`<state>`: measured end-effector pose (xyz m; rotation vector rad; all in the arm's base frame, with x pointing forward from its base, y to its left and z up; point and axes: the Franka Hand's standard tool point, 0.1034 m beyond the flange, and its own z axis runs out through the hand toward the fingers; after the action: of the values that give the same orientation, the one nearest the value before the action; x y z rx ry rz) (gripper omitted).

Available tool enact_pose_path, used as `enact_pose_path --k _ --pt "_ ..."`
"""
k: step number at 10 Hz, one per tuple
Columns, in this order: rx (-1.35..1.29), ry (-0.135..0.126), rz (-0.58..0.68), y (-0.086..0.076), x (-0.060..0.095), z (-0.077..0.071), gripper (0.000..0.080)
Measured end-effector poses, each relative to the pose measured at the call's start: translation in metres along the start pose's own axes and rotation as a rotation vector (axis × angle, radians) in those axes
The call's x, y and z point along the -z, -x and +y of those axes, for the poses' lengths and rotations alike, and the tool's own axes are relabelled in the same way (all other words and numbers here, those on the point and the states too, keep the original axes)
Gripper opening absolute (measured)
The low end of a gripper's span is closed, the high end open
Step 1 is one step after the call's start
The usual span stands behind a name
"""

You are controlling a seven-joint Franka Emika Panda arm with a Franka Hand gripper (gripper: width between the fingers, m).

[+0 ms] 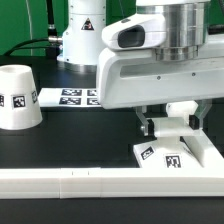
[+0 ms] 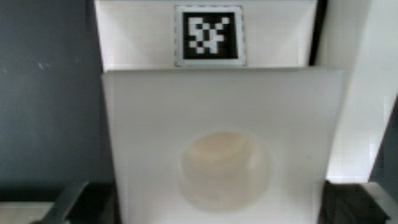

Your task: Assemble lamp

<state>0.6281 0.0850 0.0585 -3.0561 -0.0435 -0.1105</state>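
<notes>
On the black tabletop [image 1: 70, 145], as seen from the exterior view:

- Shade [image 1: 18, 96], one. White tapered cup at the exterior view's left, standing upright with the wide end down. Several square tags show on its side. Its inside is hidden.
- Base [image 1: 176, 156], one. White blocky part at the exterior view's right, directly below the arm. It sits just behind the rail, and whether the two touch cannot be told. Two tags show on its upper faces in the exterior view, and one tag [image 2: 210, 33] shows in the wrist view. The wrist view also shows one oval hollow [image 2: 224, 172] in a flat pale face, with only that pale surface visible inside it.
- Marker board [image 1: 76, 97], one. Thin flat white sheet lying between the shade and the arm, well apart from the base. Several tags are visible on it, and part of it is covered by the arm.
- Rail [image 1: 80, 184], one. Long white bar running along the near edge of the scene.
- Arm, one, with one pincer [image 1: 172, 128] lowered over the base. Its two dark fingertips [image 2: 54, 208] are spread wide with the bulb between them. Whether they grip the bulb cannot be told.
- Bulb: between the fingertips, over the base.
</notes>
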Motion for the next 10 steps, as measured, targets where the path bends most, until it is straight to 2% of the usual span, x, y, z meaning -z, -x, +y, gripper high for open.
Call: enact_pose_path --k 2,6,7,8,9,10 --pt "-0.003 -0.001 0.01 -0.007 0.001 0.0 0.0534" --pt "-0.002 -0.003 0.009 -0.006 0.0 0.0 0.0535" --pt "-0.002 -0.003 0.009 -0.006 0.0 0.0 0.0658" --pt "-0.002 -0.003 0.009 -0.006 0.0 0.0 0.0692" --pt "-0.003 -0.002 0.008 -0.004 0.0 0.0 0.0692" --pt "-0.012 -0.002 -0.001 0.007 0.006 0.002 0.0698"
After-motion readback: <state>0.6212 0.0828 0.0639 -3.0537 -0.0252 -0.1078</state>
